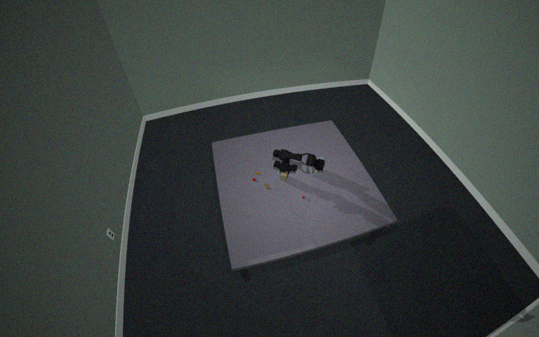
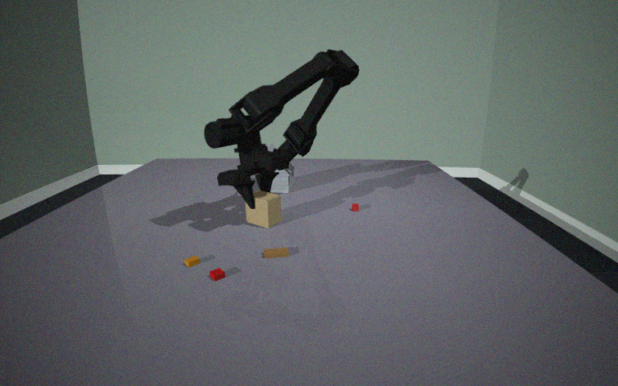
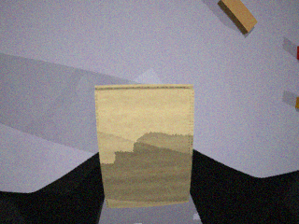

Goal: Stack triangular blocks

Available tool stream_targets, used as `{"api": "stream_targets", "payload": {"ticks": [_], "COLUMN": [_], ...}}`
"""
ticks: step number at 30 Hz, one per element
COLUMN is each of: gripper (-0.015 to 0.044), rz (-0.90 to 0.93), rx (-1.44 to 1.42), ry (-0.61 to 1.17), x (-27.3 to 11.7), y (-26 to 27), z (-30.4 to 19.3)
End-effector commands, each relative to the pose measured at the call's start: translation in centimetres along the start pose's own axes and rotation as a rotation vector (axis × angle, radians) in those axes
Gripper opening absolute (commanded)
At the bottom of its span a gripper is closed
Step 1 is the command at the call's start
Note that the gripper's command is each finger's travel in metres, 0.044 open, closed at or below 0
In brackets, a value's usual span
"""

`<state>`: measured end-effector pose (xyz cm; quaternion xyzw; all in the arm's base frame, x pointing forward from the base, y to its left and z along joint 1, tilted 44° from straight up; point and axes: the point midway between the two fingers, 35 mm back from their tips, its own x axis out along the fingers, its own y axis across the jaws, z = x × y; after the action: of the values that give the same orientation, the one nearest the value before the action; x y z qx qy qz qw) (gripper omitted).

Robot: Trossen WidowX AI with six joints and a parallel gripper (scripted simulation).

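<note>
Keeping my gripper (image 1: 285, 170) (image 2: 261, 199) (image 3: 145, 152) steady matters most here: it is clamped on the upper block (image 1: 284, 173) (image 2: 268, 195) (image 3: 145, 117), its fingers at about 8 and 4 o'clock in the wrist view. The upper block sits over the lower block (image 1: 283, 179) (image 2: 273, 218), the two looking like one square block on the table (image 1: 254, 238) (image 2: 319, 327) (image 3: 56, 28). A thin dark line shows by the 12 o'clock edge; I can't tell whether it is a gap or a small step. I judge this the last seating: ease any leftover offset out gently, without pressing hard, since force on the slope could slide the lower block away. Once the top looks level and the ends even, I should spread both fingers equally, then rise straight up without dragging the wood. The brown piece (image 1: 267, 186) (image 2: 275, 252) (image 3: 239, 15), at 1 o'clock, needs no touching.
</note>
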<state>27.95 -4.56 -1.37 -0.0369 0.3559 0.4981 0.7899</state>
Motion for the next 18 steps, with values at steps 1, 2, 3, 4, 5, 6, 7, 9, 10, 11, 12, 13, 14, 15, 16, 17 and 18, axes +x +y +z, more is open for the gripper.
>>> {"api": "stream_targets", "payload": {"ticks": [1, 2, 3, 4, 5, 6, 7, 9, 10, 11, 12, 13, 14, 15, 16, 17, 18], "gripper": [0.0000, 0.0000, 0.0000, 0.0000, 0.0000, 0.0000, 0.0000, 0.0000, 0.0000, 0.0000, 0.0000, 0.0000, 0.0000, 0.0026, 0.0053, 0.0079, 0.0105], "rz": [0.000, 0.000, 0.000, 0.000, 0.000, 0.000, 0.000, 0.000, 0.000, 0.001, 0.001, 0.001, 0.002, 0.000, 0.000, 0.000, 0.000], "rx": [0.003, 0.003, 0.003, 0.003, 0.003, 0.000, 0.000, 0.000, 0.000, 0.001, 0.002, 0.003, 0.003, 0.000, 0.000, 0.000, 0.000], "ry": [-0.004, -0.004, -0.004, -0.004, -0.004, 0.000, 0.000, 0.000, 0.000, -0.001, -0.002, -0.003, -0.003, 0.000, 0.000, 0.000, 0.000], "x": [0.11, 0.12, 0.14, 0.15, 0.17, 0.07, 0.07, 0.07, 0.07, 0.08, 0.09, 0.10, 0.10, 0.07, 0.07, 0.07, 0.07], "y": [0.01, 0.01, 0.01, 0.01, 0.01, 0.00, 0.00, 0.00, 0.00, 0.00, 0.00, 0.01, 0.00, 0.00, 0.00, 0.00, 0.00], "z": [0.04, 0.04, 0.05, 0.05, 0.05, 0.02, 0.02, 0.02, 0.02, 0.03, 0.04, 0.05, 0.05, 0.02, 0.02, 0.02, 0.02]}}
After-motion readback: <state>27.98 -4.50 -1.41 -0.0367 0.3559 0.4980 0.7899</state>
